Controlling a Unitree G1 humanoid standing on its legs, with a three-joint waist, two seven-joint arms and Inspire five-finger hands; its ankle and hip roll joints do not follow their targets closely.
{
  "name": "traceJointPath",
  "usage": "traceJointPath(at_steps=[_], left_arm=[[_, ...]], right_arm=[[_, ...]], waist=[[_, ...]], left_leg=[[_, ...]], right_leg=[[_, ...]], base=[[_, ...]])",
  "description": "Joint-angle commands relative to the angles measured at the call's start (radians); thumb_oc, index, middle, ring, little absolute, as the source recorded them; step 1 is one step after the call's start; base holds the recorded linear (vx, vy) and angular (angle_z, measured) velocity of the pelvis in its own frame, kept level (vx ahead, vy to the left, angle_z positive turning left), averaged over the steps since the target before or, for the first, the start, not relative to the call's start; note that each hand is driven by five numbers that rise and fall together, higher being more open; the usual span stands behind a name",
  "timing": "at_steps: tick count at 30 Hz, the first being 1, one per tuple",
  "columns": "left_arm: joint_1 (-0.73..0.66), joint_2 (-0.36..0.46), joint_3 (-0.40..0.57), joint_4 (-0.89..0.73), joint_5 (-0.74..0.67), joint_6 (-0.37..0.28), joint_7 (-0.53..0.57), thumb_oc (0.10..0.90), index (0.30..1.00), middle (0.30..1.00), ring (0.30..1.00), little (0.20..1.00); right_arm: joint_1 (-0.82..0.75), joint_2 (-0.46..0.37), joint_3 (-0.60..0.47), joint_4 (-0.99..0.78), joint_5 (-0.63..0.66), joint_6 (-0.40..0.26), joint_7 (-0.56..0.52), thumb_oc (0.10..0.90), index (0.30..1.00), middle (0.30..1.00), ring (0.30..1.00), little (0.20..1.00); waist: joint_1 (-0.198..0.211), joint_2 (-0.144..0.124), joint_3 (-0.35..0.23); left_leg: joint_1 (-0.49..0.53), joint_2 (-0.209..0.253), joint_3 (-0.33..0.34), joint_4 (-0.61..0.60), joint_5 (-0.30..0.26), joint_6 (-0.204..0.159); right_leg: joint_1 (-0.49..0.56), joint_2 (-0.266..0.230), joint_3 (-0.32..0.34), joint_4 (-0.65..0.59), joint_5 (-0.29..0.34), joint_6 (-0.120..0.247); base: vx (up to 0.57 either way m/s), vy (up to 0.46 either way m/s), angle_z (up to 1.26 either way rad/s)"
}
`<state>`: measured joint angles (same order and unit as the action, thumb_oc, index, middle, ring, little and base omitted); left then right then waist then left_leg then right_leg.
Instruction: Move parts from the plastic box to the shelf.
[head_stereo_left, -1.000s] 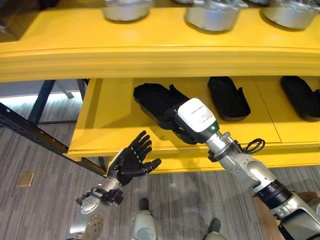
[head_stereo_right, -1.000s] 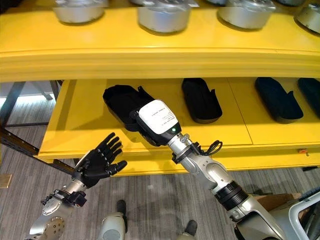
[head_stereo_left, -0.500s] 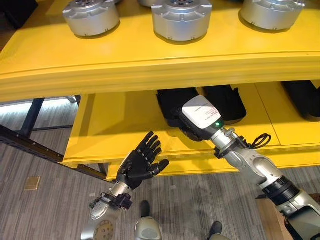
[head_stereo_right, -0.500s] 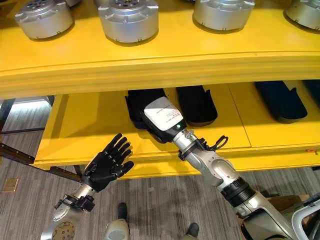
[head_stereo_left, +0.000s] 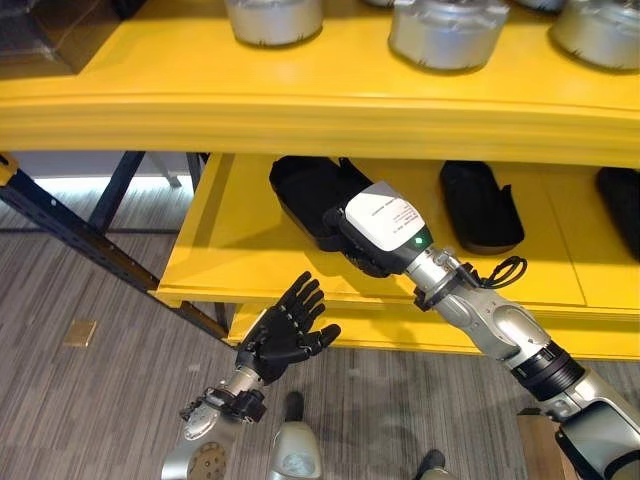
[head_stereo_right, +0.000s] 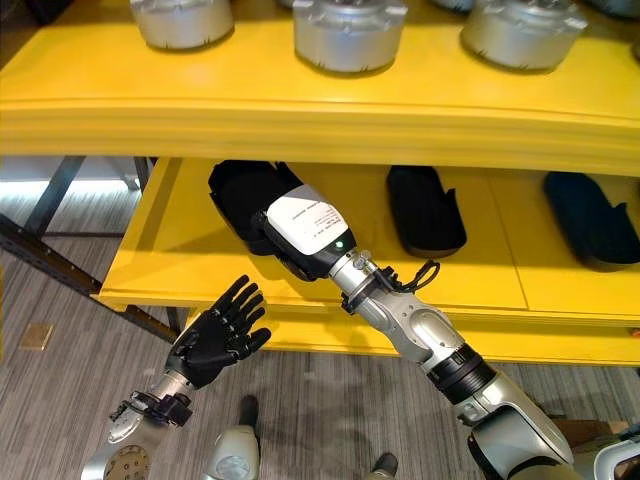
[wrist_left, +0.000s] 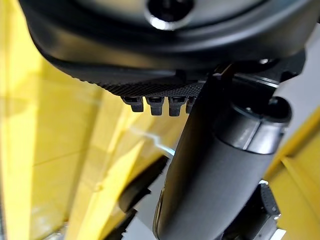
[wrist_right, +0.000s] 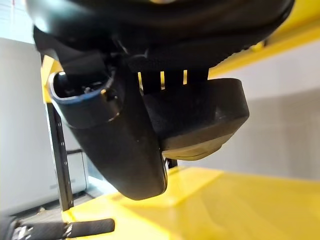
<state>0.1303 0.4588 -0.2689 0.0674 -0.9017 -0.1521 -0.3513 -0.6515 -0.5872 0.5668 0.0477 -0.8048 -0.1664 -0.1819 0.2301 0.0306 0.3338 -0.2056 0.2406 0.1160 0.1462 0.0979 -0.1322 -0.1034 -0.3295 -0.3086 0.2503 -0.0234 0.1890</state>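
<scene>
A black moulded part (head_stereo_left: 305, 190) is held above the left stretch of the lower yellow shelf (head_stereo_left: 230, 250). My right hand (head_stereo_left: 383, 222) reaches in from the right and is shut on the part's near end. In the right wrist view its thumb (wrist_right: 120, 145) and fingers are curled round the part (wrist_right: 210, 112), just above the shelf board. My left hand (head_stereo_left: 283, 336) hovers open in front of and below the shelf edge, fingers spread, holding nothing.
Two more black parts (head_stereo_left: 482, 205) (head_stereo_left: 622, 195) lie further right on the lower shelf. Round silver parts (head_stereo_left: 448, 30) stand on the upper shelf (head_stereo_left: 150, 105), which overhangs the lower one. A dark metal frame (head_stereo_left: 90, 250) runs at the left.
The view swung up and came back down. My right hand is still shut on the black part held above the lower shelf. My left hand stays open below the shelf edge.
</scene>
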Motion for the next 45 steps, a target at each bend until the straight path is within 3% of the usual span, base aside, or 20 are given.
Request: traceJointPath(at_steps=[1, 10, 22, 33, 40, 45], left_arm=[[-0.086, 0.034, -0.008, -0.147, -0.069, -0.073, -0.006, 0.9, 1.0, 1.0, 1.0, 1.0], [-0.138, 0.033, -0.008, -0.22, -0.059, -0.061, 0.056, 0.9, 1.0, 1.0, 1.0, 1.0], [-0.202, 0.0, -0.021, -0.244, -0.057, -0.04, 0.124, 0.9, 1.0, 1.0, 1.0, 1.0], [-0.24, -0.013, -0.031, -0.246, -0.077, -0.007, 0.138, 0.9, 1.0, 1.0, 1.0, 1.0], [-0.253, -0.012, -0.039, -0.247, -0.077, -0.009, 0.151, 0.9, 1.0, 1.0, 1.0, 1.0], [-0.258, -0.009, -0.043, -0.246, -0.081, -0.009, 0.146, 0.9, 1.0, 1.0, 1.0, 1.0]], right_arm=[[-0.217, 0.008, -0.09, -0.059, -0.014, 0.025, -0.067, 0.4, 0.3, 0.3, 0.3, 0.3], [-0.29, -0.009, -0.111, 0.012, 0.014, 0.163, -0.1, 0.4, 0.3, 0.3, 0.3, 0.3], [-0.361, 0.026, -0.118, 0.138, 0.074, 0.312, -0.163, 0.4, 0.3, 0.3, 0.3, 0.3], [-0.431, 0.047, -0.161, 0.236, 0.174, 0.363, -0.237, 0.4, 0.3, 0.3, 0.3, 0.3], [-0.496, 0.027, -0.142, 0.312, 0.139, 0.373, -0.23, 0.4, 0.3, 0.3, 0.3, 0.3], [-0.519, 0.03, -0.132, 0.348, 0.205, 0.401, -0.26, 0.4, 0.3, 0.3, 0.3, 0.3]], waist=[[0.028, -0.002, 0.05], [0.034, 0.005, 0.18], [0.027, 0.021, 0.186], [0.03, 0.038, 0.186], [0.04, 0.043, 0.186], [0.044, 0.046, 0.186]], left_leg=[[-0.012, 0.004, -0.046, 0.086, -0.115, 0.027], [-0.186, -0.021, -0.087, 0.17, -0.109, 0.041], [-0.376, -0.062, -0.104, 0.253, -0.122, 0.076], [-0.398, -0.077, -0.092, 0.251, -0.123, 0.088], [-0.38, -0.085, -0.087, 0.243, -0.123, 0.09], [-0.373, -0.086, -0.081, 0.24, -0.122, 0.093]], right_leg=[[-0.059, 0.001, 0.036, 0.108, -0.074, -0.054], [-0.233, 0.001, 0.054, 0.241, -0.101, -0.074], [-0.444, 0.017, 0.087, 0.371, -0.135, -0.106], [-0.467, 0.025, 0.081, 0.381, -0.144, -0.116], [-0.445, 0.023, 0.069, 0.377, -0.147, -0.117], [-0.432, 0.02, 0.061, 0.373, -0.146, -0.118]], base=[[-0.16, -0.039, 0.1], [-0.11, -0.039, 0.06], [-0.05, 0.012, 0.0], [-0.02, 0.008, -0.01], [0.0, 0.0, 0.0], [0.0, 0.0, 0.0]])
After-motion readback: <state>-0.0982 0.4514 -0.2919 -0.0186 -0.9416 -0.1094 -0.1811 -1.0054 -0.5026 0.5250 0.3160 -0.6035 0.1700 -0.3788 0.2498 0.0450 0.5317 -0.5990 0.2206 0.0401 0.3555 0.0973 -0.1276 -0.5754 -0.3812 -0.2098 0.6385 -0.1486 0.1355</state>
